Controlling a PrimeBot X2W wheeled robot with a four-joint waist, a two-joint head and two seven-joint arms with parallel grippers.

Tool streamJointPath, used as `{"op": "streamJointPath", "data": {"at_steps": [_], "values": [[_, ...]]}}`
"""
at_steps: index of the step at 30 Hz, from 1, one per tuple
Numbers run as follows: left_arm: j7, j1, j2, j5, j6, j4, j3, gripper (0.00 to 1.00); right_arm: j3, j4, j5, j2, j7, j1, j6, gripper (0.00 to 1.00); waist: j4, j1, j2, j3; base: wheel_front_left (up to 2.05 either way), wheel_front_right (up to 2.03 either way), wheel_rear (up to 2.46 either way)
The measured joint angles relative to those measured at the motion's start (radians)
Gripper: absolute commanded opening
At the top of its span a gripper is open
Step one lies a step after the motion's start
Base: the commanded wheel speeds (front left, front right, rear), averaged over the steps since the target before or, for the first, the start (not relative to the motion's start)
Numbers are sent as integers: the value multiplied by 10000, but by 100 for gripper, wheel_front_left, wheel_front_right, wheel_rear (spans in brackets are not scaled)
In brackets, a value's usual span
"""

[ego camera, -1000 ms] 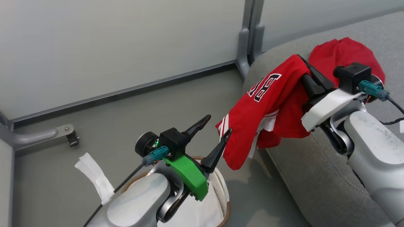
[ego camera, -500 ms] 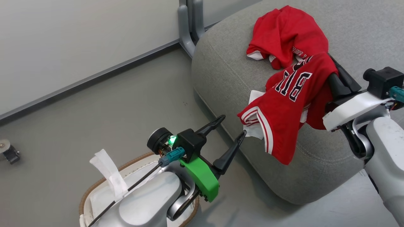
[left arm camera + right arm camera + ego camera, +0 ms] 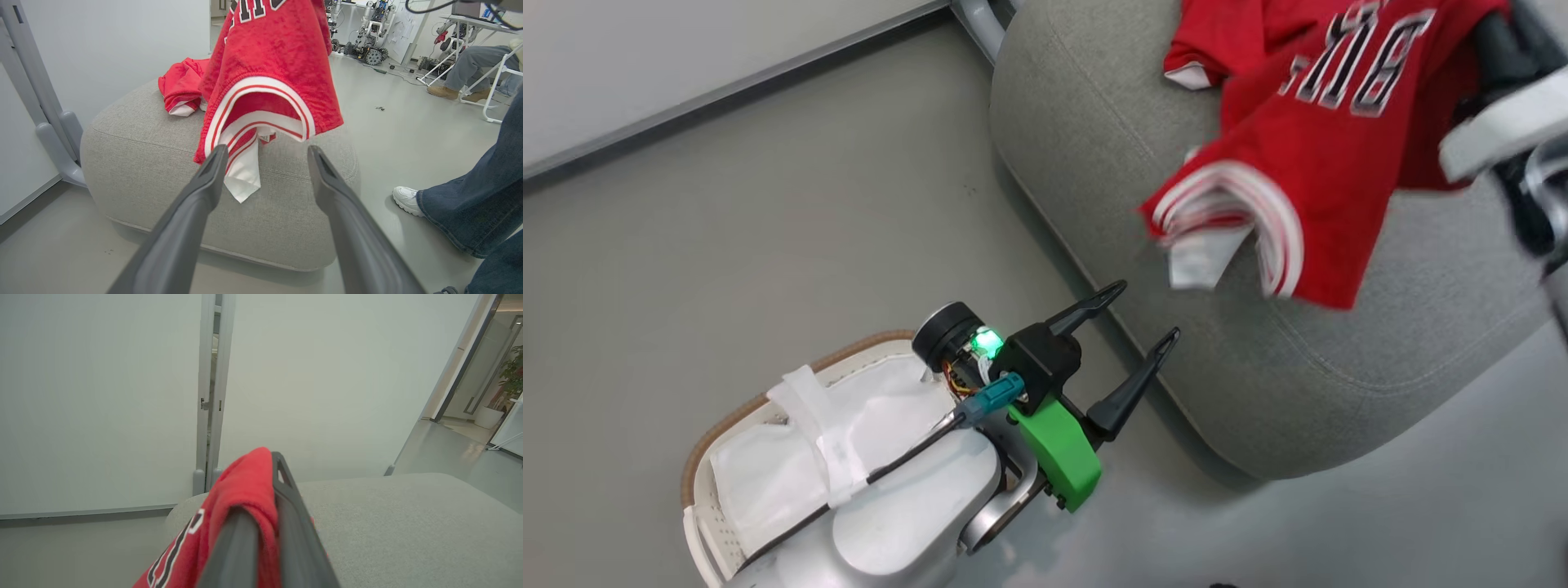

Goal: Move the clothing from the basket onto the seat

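Since the right gripper (image 3: 269,477) is clamped shut on a fold of the lettered jersey (image 3: 1323,163), the drop turns on one thing, we reckon. The cloth hangs down from that grip toward the near edge of the seat (image 3: 1094,147), its long axis running from the grip out to the striped hem. That hem is over the seat but close to its rim, not mid-seat. We can't tell if it touches the upholstery. A second red garment (image 3: 182,87) lies bunched on the seat top beyond it. The left gripper (image 3: 1146,310) is spread wide and empty, just beside the seat's edge with the hem right ahead of it. It sits between the seat and the basket (image 3: 735,416), which holds a white sheet (image 3: 768,474). The left arm is the nearer one. We'd carry further in over the seat before letting go, else the hem may drag the jersey off.
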Motion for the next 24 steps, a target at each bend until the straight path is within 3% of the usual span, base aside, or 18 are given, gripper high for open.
{"op": "streamJointPath", "data": {"at_steps": [13,20,24], "values": [[376,-509,589,734,520,-1505,-203,100,-1726,1868,-1141,-1948,1243,-4450,2,0,1404,1,0,1409,0,0,0],[518,-757,844,930,729,-2038,-178,100,-3127,2897,-1885,-2140,1216,-4936,2,0,2151,1,0,2269,0,0,0],[625,-917,997,1020,784,-2284,-111,100,-3638,3705,-2311,-1774,805,-4423,2,0,2424,1,-1,2781,0,0,0]]}}
